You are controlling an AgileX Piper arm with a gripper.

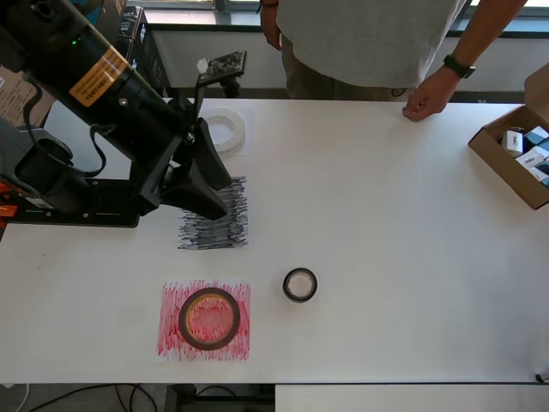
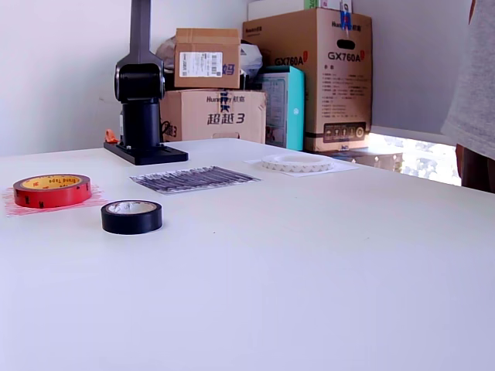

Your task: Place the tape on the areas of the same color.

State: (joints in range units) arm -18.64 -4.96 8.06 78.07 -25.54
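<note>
On the red patch [image 1: 203, 320], near the overhead view's lower left, lies the red-brown roll [image 1: 209, 318]; the black roll [image 1: 299, 285] sits on bare table [image 1: 395, 257] just right of it. The whitish roll [image 1: 226, 130] rests on the white patch [image 2: 298, 168] beyond the black-grey patch [image 1: 214, 225]. Whether the gripper [image 1: 206, 176] above is wide or narrow, I cannot tell.

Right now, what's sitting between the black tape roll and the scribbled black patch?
Nothing. In the overhead view only bare white table separates the black tape roll from the scribbled black patch; the exterior view shows the same empty stretch.
</note>
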